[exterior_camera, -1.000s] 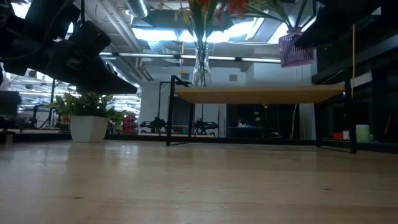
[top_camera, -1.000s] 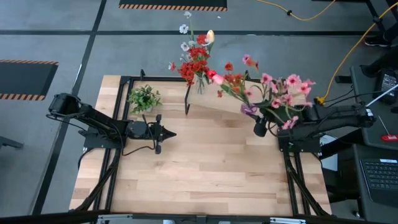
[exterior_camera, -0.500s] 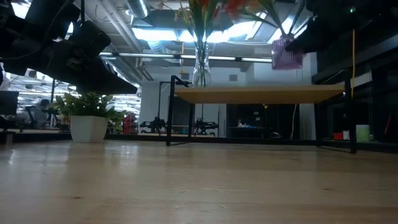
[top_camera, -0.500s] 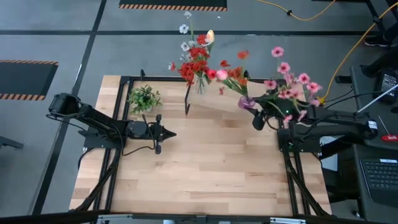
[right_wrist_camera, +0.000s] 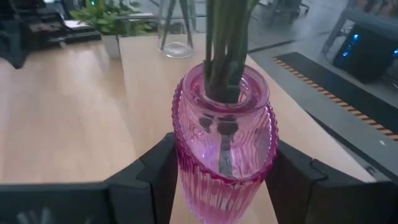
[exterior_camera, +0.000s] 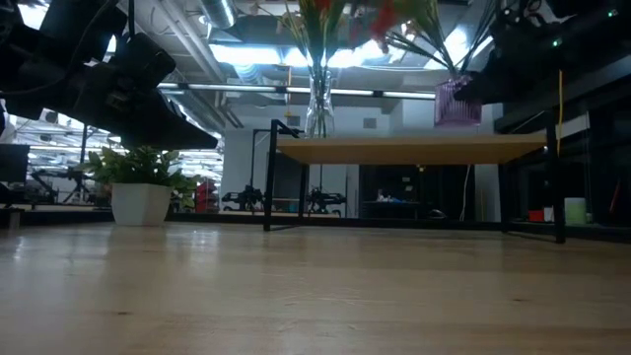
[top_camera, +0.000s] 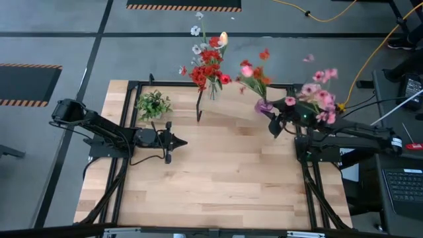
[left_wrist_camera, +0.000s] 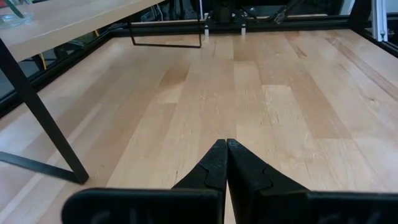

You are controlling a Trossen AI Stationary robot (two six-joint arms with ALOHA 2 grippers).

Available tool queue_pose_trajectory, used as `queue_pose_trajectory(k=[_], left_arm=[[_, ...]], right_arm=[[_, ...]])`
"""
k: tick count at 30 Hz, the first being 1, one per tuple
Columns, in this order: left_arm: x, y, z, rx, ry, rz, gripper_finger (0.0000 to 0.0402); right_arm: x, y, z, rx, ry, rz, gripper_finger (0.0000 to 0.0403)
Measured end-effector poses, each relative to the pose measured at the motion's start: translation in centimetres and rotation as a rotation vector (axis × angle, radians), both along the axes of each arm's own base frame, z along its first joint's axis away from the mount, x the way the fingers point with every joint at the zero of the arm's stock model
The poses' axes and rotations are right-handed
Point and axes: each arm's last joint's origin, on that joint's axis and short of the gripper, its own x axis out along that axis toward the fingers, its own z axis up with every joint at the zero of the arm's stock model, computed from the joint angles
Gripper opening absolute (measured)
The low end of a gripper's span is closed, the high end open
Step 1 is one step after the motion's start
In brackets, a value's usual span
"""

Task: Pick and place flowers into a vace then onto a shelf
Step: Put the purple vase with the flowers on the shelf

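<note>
Since a second ago my right gripper [right_wrist_camera: 221, 180], clamped on the pink vase [right_wrist_camera: 222, 149], swung it upright over the shelf [exterior_camera: 409, 149], three o'clock end. Flowers [top_camera: 310, 99] in; clear vase [exterior_camera: 316, 104] already shelved. Setting down remains; left gripper [left_wrist_camera: 226, 163] together, idle at nine.

One camera hangs over me and looks straight down, taking in the whole tabletop [top_camera: 218, 178], both my arms and the grey floor around. Another sits at tabletop height and looks level across the boards into the room behind, so the shelf [exterior_camera: 409, 149] stands in the middle distance and my arms enter from above. The camera on my left wrist looks forward past my left claw [left_wrist_camera: 226, 163], close over the wood, with the shelf's edge at one side. My right wrist camera sits very close behind the pink vase [right_wrist_camera: 222, 146], facing along the shelf. All four views share the shelf.
</note>
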Motion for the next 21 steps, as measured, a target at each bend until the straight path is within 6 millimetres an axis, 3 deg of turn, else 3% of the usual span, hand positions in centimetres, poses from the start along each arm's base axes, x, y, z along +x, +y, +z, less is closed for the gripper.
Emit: queue_pose_trajectory(k=[21], left_arm=[[0.0,0.0,0.0,0.0,0.0,0.0,0.0001]], right_arm=[[0.8,-1.5,-1.5,0.036,0.058,-0.028,0.0187]])
